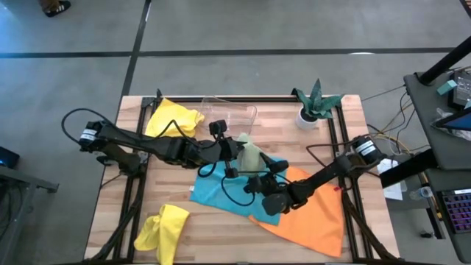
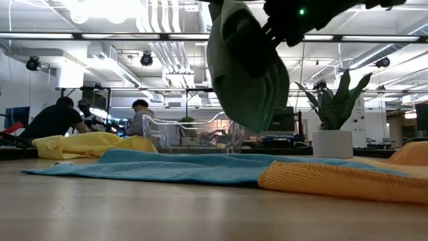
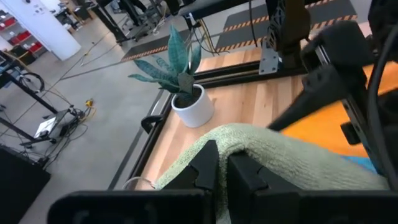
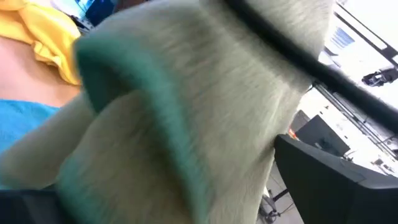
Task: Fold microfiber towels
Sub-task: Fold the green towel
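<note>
My left gripper (image 1: pixel 237 152) is shut on the sage green towel (image 1: pixel 251 156), which is bunched and held above the table's middle; in the low view it hangs (image 2: pixel 247 73) clear of the cloths below. My right gripper (image 1: pixel 259 182) is close at the towel's near side, and the towel (image 4: pixel 186 112) fills its wrist view. The turquoise towel (image 1: pixel 219 190) and the orange towel (image 1: pixel 313 215) lie spread on the table, overlapping. One yellow towel (image 1: pixel 174 118) lies crumpled at the far left, another (image 1: pixel 163 230) at the near left. My left gripper pinches a thin part of the sage green towel (image 3: pixel 231 144) between its two fingers (image 3: pixel 205 171), coming level from the table's left. The cloth drapes over the fingertips and hangs below them, lifted clear of the table, in several layers.
A clear plastic tray (image 1: pixel 234 112) stands at the far middle. A small green plant in a white pot (image 1: pixel 315 104) stands at the far right. People sit in the room beyond the table (image 2: pixel 60 120). Bare wood shows at the near middle (image 1: pixel 221 235).
</note>
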Robot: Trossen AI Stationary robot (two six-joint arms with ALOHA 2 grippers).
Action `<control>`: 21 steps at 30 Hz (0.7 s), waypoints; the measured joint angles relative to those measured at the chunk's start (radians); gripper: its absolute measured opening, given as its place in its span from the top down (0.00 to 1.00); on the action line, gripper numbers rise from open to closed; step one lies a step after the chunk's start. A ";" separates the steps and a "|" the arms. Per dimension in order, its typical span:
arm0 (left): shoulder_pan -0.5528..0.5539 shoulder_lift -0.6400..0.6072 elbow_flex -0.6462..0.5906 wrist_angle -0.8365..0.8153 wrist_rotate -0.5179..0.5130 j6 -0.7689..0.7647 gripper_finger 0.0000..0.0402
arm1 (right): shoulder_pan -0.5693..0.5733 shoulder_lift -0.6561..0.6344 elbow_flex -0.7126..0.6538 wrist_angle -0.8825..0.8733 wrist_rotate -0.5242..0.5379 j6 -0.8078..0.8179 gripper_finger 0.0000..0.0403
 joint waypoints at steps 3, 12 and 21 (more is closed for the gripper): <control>0.000 0.000 0.000 -0.009 0.011 0.000 1.00 | 0.000 -0.031 -0.012 0.001 0.002 0.009 0.23; 0.000 0.000 -0.005 -0.061 0.023 -0.008 1.00 | 0.014 -0.101 -0.043 -0.001 0.001 -0.002 0.60; -0.002 0.000 -0.017 -0.177 0.056 -0.050 1.00 | 0.050 -0.104 -0.043 -0.003 -0.044 -0.049 0.96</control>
